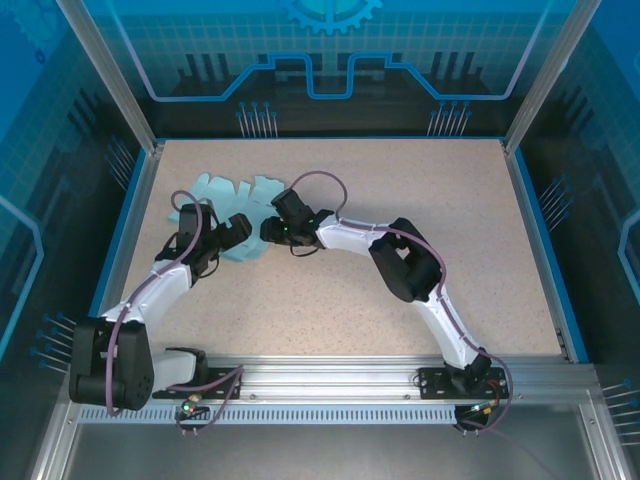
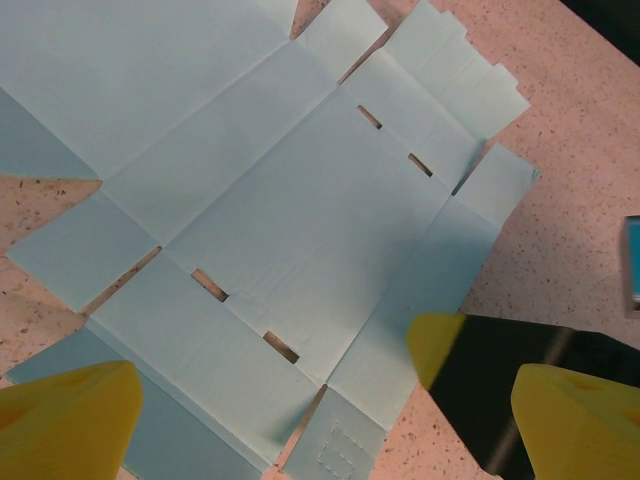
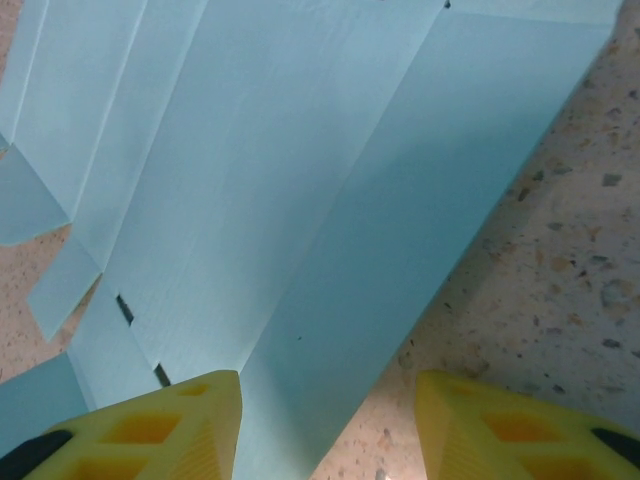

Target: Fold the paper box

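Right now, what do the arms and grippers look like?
Both the left arm and right arm have white link shells, black joint housings and a mauve cable looped alongside. The left gripper and right gripper carry chunky yellow plastic fingers with black parts.

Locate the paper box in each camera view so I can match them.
Top external: paper box lies flat, left of centre.
Left wrist: paper box across top and centre.
Right wrist: paper box from upper left to bottom centre.
Shared landmark: speckled beige tabletop beneath it.
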Robot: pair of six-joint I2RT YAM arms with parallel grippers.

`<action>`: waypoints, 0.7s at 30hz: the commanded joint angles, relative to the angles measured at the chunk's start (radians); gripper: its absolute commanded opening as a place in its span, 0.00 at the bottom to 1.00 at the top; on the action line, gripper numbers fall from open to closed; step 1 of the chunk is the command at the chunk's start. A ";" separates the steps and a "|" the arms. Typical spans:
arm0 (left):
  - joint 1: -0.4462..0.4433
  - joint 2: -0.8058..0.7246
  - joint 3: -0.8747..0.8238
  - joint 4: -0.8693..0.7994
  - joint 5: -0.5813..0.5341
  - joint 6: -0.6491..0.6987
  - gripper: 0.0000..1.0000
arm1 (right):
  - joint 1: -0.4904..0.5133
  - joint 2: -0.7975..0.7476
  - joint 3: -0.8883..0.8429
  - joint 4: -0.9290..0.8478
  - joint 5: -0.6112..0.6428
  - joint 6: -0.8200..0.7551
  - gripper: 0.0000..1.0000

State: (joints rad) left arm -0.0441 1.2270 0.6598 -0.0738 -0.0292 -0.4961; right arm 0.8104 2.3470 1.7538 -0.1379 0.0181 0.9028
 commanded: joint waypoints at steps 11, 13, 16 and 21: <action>-0.010 -0.071 0.006 -0.006 0.007 -0.016 0.96 | -0.013 0.097 0.111 0.050 0.045 0.079 0.21; -0.013 -0.091 0.006 -0.005 0.012 -0.031 0.96 | -0.021 0.090 0.125 0.047 0.063 0.061 0.15; -0.018 -0.131 0.009 0.000 0.023 -0.057 0.96 | -0.039 0.048 0.101 0.076 0.042 0.003 0.03; -0.029 -0.180 0.043 0.037 0.055 -0.069 0.95 | -0.091 -0.158 -0.082 0.138 -0.025 -0.180 0.00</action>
State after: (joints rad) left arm -0.0597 1.0779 0.6609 -0.0700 -0.0158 -0.5446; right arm 0.7650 2.3245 1.7435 -0.0322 0.0212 0.8574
